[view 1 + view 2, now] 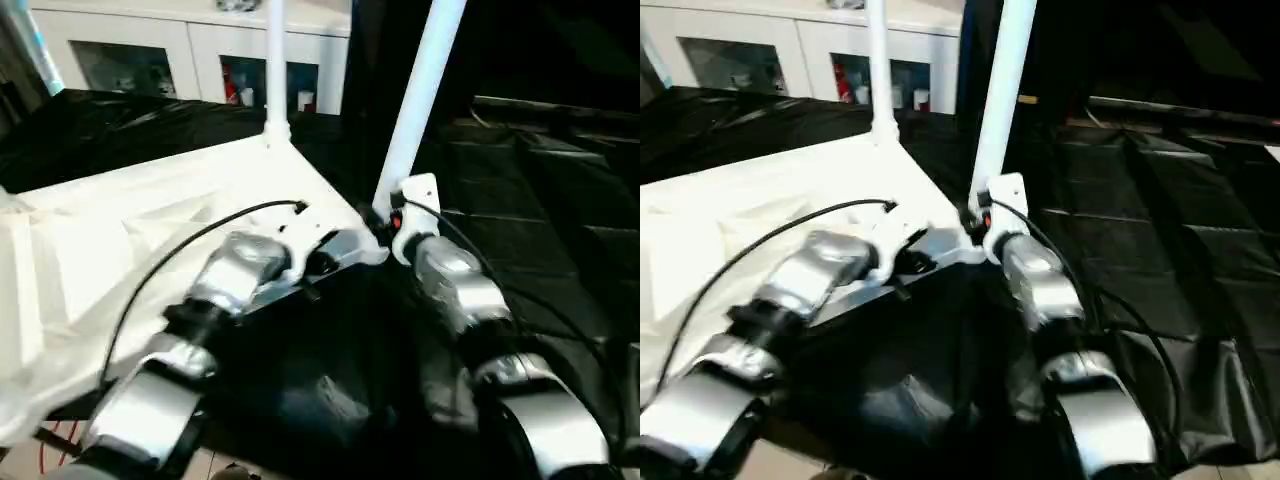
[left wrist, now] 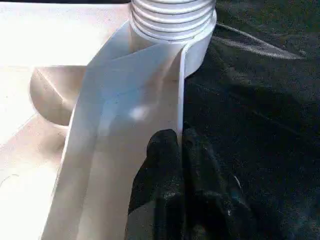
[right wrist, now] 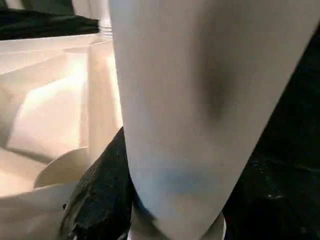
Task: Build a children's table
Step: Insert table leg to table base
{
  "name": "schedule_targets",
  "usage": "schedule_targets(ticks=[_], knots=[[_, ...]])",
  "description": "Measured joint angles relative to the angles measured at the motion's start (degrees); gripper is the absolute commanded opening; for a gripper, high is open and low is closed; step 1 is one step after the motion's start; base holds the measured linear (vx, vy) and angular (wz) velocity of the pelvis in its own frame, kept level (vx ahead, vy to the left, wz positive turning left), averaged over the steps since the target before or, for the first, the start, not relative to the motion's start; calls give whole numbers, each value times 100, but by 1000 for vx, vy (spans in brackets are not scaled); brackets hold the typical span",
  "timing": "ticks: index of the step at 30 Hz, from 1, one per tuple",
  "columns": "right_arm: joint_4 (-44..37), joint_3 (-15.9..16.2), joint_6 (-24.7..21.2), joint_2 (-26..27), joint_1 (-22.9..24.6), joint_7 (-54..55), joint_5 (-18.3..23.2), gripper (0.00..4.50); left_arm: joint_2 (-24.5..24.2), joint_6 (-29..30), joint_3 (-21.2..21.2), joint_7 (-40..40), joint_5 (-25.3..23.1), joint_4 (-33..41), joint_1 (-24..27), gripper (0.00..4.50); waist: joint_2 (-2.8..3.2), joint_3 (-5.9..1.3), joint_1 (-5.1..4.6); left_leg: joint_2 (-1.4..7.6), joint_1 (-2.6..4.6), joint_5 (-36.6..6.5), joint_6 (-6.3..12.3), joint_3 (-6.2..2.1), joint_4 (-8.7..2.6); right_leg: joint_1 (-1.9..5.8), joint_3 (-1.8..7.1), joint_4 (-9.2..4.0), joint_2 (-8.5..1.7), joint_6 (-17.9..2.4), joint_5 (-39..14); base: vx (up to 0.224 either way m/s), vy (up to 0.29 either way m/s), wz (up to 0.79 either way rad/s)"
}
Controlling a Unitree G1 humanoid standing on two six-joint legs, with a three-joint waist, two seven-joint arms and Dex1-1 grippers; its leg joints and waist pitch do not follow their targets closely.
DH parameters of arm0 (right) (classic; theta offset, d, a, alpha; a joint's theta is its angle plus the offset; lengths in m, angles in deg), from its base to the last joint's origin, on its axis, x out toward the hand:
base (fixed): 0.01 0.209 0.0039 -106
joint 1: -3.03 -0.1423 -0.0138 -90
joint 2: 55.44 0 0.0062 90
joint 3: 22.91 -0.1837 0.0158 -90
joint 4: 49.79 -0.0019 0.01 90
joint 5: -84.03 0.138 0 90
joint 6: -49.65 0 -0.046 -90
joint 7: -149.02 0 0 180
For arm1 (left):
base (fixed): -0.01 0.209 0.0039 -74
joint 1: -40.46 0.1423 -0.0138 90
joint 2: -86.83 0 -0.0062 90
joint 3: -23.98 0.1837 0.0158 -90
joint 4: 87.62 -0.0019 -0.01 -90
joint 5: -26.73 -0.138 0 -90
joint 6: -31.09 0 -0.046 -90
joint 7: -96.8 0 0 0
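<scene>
The white table top (image 1: 150, 230) lies upside down, ribbed side up, across the left and center of the frame on black sheeting (image 1: 540, 200), with one leg (image 1: 275, 60) standing up at its far corner near top center. The left gripper (image 2: 180, 145) is pinched onto the top's thin edge wall right below a ribbed corner socket (image 2: 172, 20). The right gripper (image 1: 385, 222) is clamped around the base of a second, tilted leg (image 1: 420, 90) at the near corner; a white glass-door cabinet (image 1: 190, 55) sits upper left.
</scene>
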Motion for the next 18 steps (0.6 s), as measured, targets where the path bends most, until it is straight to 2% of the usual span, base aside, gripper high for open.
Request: schedule_targets(ticks=[10, 11, 13, 15, 18], knots=[[223, -67, -125, 63, -194, 82, -126, 190, 34, 0, -47, 93, -4, -187, -73, 0, 2, -3, -29, -1, 27, 0, 0, 0, 0, 26, 1, -15, 0, 29, -17, 0, 0, 0], [228, -81, -136, 68, -200, 81, -126, 246, 37, -1, -53, 93, -4, -197, -77, 0, 2, -3, -30, -1, 27, 0, 0, 0, -1, 27, 1, -22, 0, 29, -17, 0, 0, 0], [232, -136, -183, 103, -205, 66, -100, 260, 36, -8, -55, 97, -4, -200, -77, 0, 2, -3, -33, -1, 27, 0, 0, 0, -3, 29, 0, -30, 0, 29, -17, 0, 0, 0], [306, -183, -205, 147, -199, 60, -91, 294, 13, -14, -68, 100, -5, -200, -77, 0, 2, -3, -43, -4, 25, 0, 0, 0, -4, 28, 2, -37, 0, 29, -17, 0, 0, 0], [321, -194, -205, 147, -208, -44, -85, 313, -6, -28, -73, 83, -3, -199, -77, 0, 2, -3, -58, -4, 24, 0, 0, 0, -3, 25, 2, -38, 0, 29, -17, 0, 0, 0]])
